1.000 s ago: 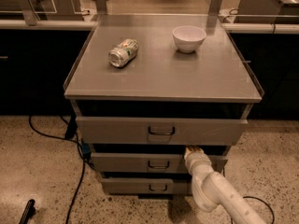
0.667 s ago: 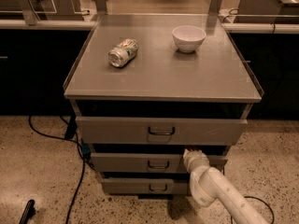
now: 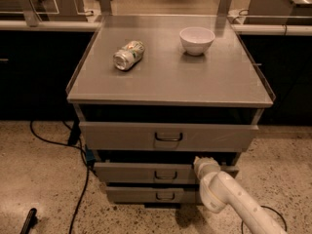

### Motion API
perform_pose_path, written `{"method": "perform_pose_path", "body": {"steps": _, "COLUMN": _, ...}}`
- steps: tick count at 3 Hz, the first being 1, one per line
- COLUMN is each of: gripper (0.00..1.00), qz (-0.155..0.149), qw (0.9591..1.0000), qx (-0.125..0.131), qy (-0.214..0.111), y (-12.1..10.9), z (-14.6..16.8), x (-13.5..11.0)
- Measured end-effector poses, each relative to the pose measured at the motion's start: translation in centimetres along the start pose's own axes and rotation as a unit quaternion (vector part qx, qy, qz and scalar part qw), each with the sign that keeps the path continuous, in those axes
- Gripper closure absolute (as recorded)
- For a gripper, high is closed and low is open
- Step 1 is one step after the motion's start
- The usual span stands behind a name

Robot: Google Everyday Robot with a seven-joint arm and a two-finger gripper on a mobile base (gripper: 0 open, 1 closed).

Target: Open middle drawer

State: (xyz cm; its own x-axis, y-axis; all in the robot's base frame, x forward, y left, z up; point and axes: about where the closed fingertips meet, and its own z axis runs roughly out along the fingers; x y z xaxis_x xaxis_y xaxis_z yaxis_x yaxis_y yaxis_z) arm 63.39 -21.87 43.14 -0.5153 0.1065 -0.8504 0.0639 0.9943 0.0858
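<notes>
The grey cabinet has three drawer fronts stacked under its top. The middle drawer (image 3: 141, 172) is the medium front, with a small dark pull handle (image 3: 165, 175). It stands a little forward of the bottom drawer (image 3: 141, 194). My gripper (image 3: 200, 163) is at the end of the white arm (image 3: 229, 199), which comes in from the lower right. The gripper is at the top edge of the middle drawer's front, to the right of the handle. The arm covers the right end of that front.
The tall top drawer (image 3: 122, 136) juts out above the middle one. On the cabinet top (image 3: 170, 82) lie a tipped can (image 3: 128, 55) and a white bowl (image 3: 197, 40). Black cables (image 3: 80, 194) run on the speckled floor at the left. Dark counters stand behind.
</notes>
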Motion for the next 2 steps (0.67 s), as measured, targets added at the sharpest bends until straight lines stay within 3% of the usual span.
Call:
{"method": "perform_pose_path", "body": {"steps": 1, "gripper": 1.0, "qz": 0.0, "qw": 1.0, "qx": 0.0, "qy": 0.0, "y": 0.0, "z": -0.1, "x": -0.2}}
{"method": "perform_pose_path", "body": {"steps": 2, "gripper": 1.0, "qz": 0.001, "qw": 0.9995, "qx": 0.008, "qy": 0.03, "y": -1.1, "z": -1.5, "x": 1.6}}
